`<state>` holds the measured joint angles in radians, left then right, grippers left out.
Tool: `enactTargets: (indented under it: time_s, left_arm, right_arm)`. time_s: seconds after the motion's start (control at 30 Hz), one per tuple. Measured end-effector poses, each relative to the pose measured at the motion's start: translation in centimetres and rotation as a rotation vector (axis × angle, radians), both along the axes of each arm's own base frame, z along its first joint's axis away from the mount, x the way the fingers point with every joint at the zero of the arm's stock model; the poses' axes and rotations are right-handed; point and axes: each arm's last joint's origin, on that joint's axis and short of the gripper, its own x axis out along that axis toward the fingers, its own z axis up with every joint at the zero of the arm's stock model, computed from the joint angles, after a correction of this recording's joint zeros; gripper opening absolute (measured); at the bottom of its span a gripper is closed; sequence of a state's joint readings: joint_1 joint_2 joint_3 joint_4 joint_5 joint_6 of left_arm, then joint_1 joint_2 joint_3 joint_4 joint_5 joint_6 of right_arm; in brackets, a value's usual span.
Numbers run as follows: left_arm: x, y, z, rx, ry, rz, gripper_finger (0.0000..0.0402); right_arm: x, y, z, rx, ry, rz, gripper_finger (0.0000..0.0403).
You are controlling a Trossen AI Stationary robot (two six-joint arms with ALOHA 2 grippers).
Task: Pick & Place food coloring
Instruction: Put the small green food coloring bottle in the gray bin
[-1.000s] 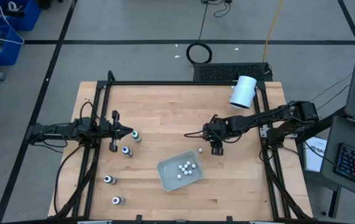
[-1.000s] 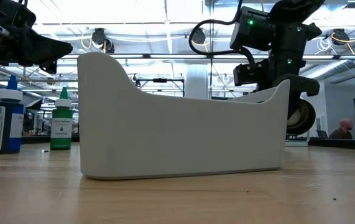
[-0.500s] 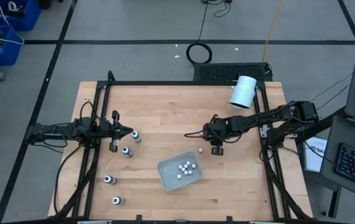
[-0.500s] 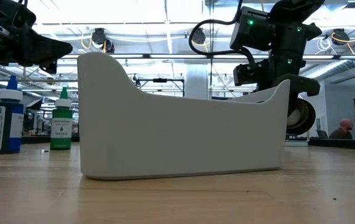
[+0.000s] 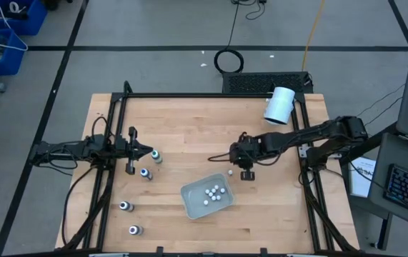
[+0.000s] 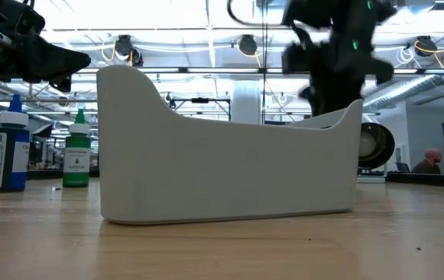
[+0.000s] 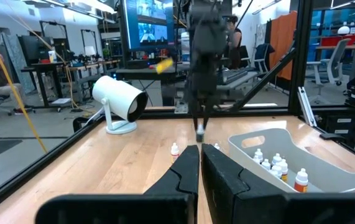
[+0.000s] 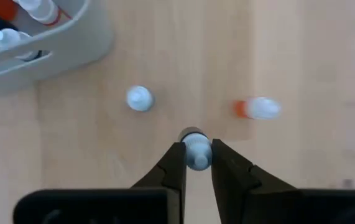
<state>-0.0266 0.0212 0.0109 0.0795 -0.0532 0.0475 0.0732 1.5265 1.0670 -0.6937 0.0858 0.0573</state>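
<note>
Since a second ago the right gripper (image 8: 196, 155) has been shifted a bit toward the left arm and squeezed in, and it's now clamped on a small bottle (image 8: 195, 151) by the cap, seen from straight above. Two more bottles are left on the table (image 5: 189, 135) just beside it, one white-capped (image 8: 140, 98), one orange-bodied (image 8: 258, 108). A bunch are already sat in the tray (image 5: 191, 202). The left gripper (image 5: 151, 151) is parked closed near the left edge, with four dark bottles (image 5: 146, 173) scattered close by
</note>
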Motion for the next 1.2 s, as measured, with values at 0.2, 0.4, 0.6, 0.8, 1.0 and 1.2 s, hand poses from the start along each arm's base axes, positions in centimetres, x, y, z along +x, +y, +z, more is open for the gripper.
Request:
enactTargets:
  time_s: [0.2,0.4,0.6,0.8,1.0,1.2]
  left_arm:
    - [0.0,0.0,0.0,0.000,0.001,0.000,0.0026]
    - [0.0,0.0,0.0,0.000,0.000,0.000,0.0026]
    - [0.0,0.0,0.0,0.000,0.001,0.000,0.0026]
    - [0.0,0.0,0.0,0.000,0.000,0.000,0.0026]
    - [0.0,0.0,0.0,0.000,0.000,0.000,0.0026]
    - [0.0,0.0,0.0,0.000,0.001,0.000,0.0026]
  right_arm:
    - [1.8,2.8,4.9,-0.048,-0.121,0.117,0.0039]
    - [3.0,4.4,7.0,-0.094,-0.194,0.171,0.0039]
    - [6.0,6.3,5.5,-0.078,-0.133,0.270,0.0039]
    - [9.3,8.2,3.6,-0.062,-0.036,0.389,0.0039]
    - [11.5,8.0,1.2,-0.049,0.015,0.425,0.0039]
    - [12.1,7.2,-0.2,-0.046,0.055,0.406,0.0039]
